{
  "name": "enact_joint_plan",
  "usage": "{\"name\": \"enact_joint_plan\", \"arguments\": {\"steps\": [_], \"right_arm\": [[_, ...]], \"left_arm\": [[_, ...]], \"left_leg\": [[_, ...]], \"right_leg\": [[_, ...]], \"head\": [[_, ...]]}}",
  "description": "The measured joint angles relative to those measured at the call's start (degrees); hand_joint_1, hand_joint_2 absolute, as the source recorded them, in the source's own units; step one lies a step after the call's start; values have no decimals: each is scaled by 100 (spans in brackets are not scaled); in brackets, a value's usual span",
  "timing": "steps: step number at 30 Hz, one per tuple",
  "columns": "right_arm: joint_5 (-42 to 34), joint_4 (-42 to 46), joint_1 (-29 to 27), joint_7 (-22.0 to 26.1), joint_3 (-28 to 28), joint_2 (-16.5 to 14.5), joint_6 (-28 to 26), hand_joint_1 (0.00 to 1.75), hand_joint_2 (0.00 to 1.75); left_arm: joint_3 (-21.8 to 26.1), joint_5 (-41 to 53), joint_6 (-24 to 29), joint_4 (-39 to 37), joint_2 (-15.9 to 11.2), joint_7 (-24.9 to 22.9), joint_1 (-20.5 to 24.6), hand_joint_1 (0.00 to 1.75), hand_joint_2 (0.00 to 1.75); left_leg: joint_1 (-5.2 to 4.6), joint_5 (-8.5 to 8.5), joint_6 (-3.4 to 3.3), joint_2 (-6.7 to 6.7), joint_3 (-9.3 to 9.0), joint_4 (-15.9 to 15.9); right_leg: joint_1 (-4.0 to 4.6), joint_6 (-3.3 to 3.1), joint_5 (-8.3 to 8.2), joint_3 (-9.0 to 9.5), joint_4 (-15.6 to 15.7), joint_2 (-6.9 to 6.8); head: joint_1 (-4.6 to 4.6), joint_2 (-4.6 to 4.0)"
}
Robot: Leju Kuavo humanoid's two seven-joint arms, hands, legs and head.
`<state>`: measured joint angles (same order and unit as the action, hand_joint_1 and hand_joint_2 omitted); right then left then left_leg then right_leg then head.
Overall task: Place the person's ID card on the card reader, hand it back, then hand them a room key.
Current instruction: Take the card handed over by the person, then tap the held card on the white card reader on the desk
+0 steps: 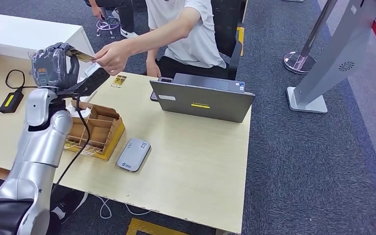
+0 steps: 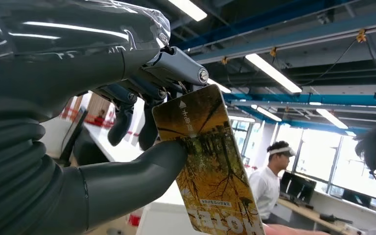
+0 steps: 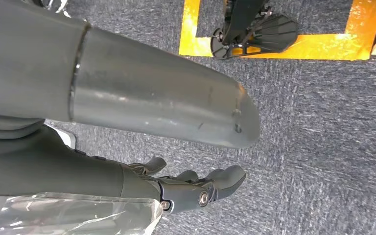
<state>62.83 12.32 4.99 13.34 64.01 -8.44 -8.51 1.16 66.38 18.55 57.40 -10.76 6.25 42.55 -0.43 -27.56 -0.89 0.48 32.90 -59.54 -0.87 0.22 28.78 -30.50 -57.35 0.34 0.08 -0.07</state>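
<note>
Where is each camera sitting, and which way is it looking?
Head view: high on the robot, looking down at the desk; its left arm shows, left hand holding a room key card out to a person's hand.
Left wrist view: behind the left hand, facing up at ceiling lights.
Right wrist view: behind the right hand, facing down at carpet.
Head and left wrist views share the card.

The left hand [image 2: 142,132] pinches a yellow room key [image 2: 210,166] by thumb and fingers.

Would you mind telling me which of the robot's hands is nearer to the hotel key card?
Left. The left hand pinches the hotel key card itself; the right hand hangs over the carpet.
</note>
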Motion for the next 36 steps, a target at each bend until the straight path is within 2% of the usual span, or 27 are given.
{"name": "enact_joint_plan", "arguments": {"steps": [6, 10, 13, 16, 19, 23, 27, 31, 36], "right_arm": [[84, -27, 3, -44, 44, 0, 56, 0, 0], [176, -43, 6, -63, 47, -4, 62, 0, 0], [199, -50, 6, -69, 51, -16, 53, 0, 0], [174, -56, 5, -78, 81, -36, 41, 0, 0], [120, -64, 9, -80, 132, -47, 16, 0, 0], [32, -67, 3, -83, 205, -56, -48, 0, 0], [19, -68, 1, -134, 269, -60, -78, 0, 0], [51, -69, -5, -190, 286, -65, -128, 0, 0], [220, -69, -5, -293, 281, -72, -182, 0, 0]], "left_arm": [[-454, 774, 113, -460, -246, -347, 611, 175, 175], [-733, 1169, 277, -626, -338, -522, 800, 175, 175], [-896, 998, 374, -518, -332, -448, 680, 175, 175], [-1116, 802, 286, -90, -260, -372, 261, 175, 175], [-1425, 741, -133, 418, -152, -410, -262, 175, 175], [-1976, 654, -1273, 907, 21, -584, -852, 175, 175], [-2612, 315, -2213, 1010, 108, -814, -1134, 175, 175], [-3056, 148, -2452, 845, 119, -941, -1127, 175, 175], [-3192, -57, -2556, 416, 227, -1185, -1055, 175, 175]], "left_leg": [[0, 1, 0, 0, 2, 0], [0, 1, 1, -1, 3, 0], [-2, 0, 0, 0, 2, 0], [-3, 0, 0, -2, 3, 0], [-4, 0, 0, -4, 5, 0], [-6, -1, -2, -2, 6, -1], [-6, -1, -2, -2, 10, -2], [-4, 1, 0, -1, 10, -2], [-3, 1, 0, -1, 11, -1]], "right_leg": [[0, -1, -2, -2, -1, 0], [0, -1, -2, -2, -1, 0], [-1, -1, -2, -2, -1, 0], [-3, -1, -1, -2, 0, -2], [-4, 0, -1, -3, 1, -4], [-6, 1, -2, -5, 3, -2], [-5, 2, -4, -9, 3, -2], [-4, 2, -5, -12, 1, -1], [-3, 1, -5, -13, 0, -1]], "head": [[0, 0], [-1, 0], [1, 0], [0, 0], [1, 0], [0, 0], [1, 0], [-1, 0], [-1, 0]]}}
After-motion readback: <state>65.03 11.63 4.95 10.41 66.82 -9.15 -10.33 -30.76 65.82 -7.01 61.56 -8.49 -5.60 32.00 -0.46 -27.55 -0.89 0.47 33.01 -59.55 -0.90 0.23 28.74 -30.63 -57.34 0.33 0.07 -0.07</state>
